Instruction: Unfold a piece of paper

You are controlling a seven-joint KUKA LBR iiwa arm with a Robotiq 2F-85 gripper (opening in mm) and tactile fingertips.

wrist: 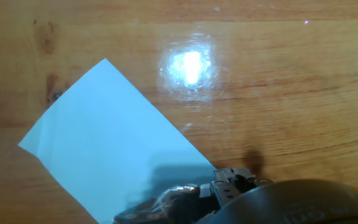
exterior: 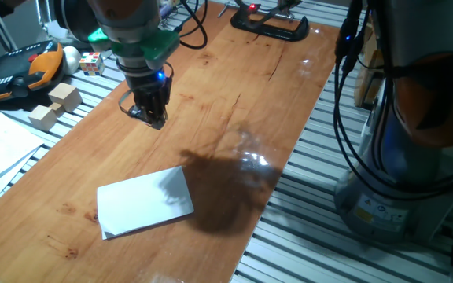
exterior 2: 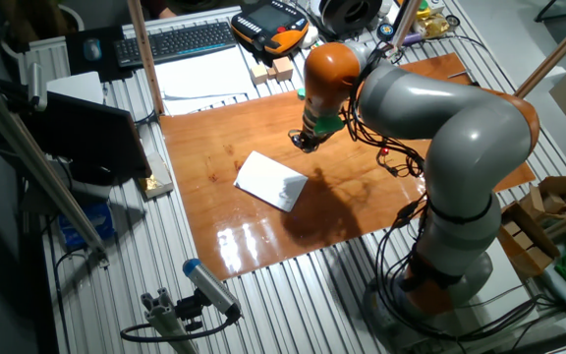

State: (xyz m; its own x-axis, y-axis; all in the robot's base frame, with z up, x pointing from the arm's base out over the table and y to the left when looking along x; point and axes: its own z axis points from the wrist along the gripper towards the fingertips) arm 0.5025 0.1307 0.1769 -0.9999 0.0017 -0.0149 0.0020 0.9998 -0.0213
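From one fixed view, your end effector (exterior: 149, 112) hangs above the counter (exterior: 289, 94), well clear of the paper (exterior: 145, 201), which lies folded and flat near the front edge. Nothing is held; how far apart the fingers sit, I cannot tell from here.

From the other fixed view, the paper (exterior 2: 270, 180) sits mid-counter, just below the end effector (exterior 2: 306, 139). It looks thin, light and limp, so expect it to slide on that glossy wood if you push sideways.

In the hand view, the paper (wrist: 110, 152) runs diagonally, one corner up top, one at the left. Go for a free corner or edge of the top layer; a pinch there should peel it open, though the flat sheet gives little to catch.
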